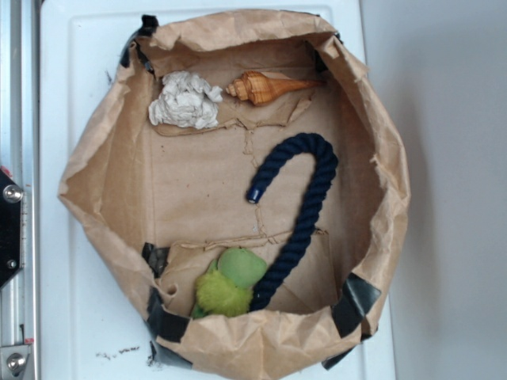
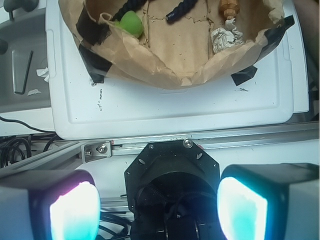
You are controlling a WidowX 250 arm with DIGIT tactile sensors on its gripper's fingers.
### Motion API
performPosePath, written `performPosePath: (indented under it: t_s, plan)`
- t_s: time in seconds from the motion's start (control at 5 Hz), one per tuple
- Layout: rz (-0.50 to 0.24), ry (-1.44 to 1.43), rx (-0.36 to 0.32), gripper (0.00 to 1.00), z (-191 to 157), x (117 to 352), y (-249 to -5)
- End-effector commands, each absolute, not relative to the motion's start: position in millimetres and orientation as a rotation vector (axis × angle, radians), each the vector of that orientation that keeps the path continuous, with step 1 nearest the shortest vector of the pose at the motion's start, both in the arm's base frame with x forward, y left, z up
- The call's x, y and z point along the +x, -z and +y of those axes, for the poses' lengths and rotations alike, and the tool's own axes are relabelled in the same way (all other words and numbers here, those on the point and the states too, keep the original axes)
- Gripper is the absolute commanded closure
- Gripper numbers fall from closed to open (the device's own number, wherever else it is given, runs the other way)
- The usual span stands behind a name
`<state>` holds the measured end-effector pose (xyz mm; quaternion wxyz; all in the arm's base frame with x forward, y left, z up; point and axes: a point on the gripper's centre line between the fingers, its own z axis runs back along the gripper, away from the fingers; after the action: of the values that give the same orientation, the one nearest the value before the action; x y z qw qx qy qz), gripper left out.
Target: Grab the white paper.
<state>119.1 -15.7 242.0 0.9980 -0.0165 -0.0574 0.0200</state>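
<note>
Since the gripper [image 2: 157, 205] sits well back from the paper bag [image 1: 111, 174] with its fingers [image 2: 242, 207] spread apart and nothing between them, I'd say the grab hasn't really started yet. The white paper [image 1: 186, 100] is lying inside the bag at one end, touching the orange seashell [image 1: 265, 87], well apart from the green toy [image 1: 230, 283] at the other end. The bag rests on a white board [image 2: 165, 110] with a metal rail [image 2: 200, 140] along its edge.
</note>
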Motion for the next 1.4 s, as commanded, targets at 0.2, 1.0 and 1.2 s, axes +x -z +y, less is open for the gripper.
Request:
performPosePath:
  t_s: [0.2,1.0,1.2]
  plan:
    - [-0.158,-0.07,-0.013,0.0,1.8,169.1,-223.0]
    - [-0.23,0.06,0.029,0.0,81.6,282.7,-177.5]
    - [-0.228,0.169,0.058,0.0,73.2,285.4,-174.8]
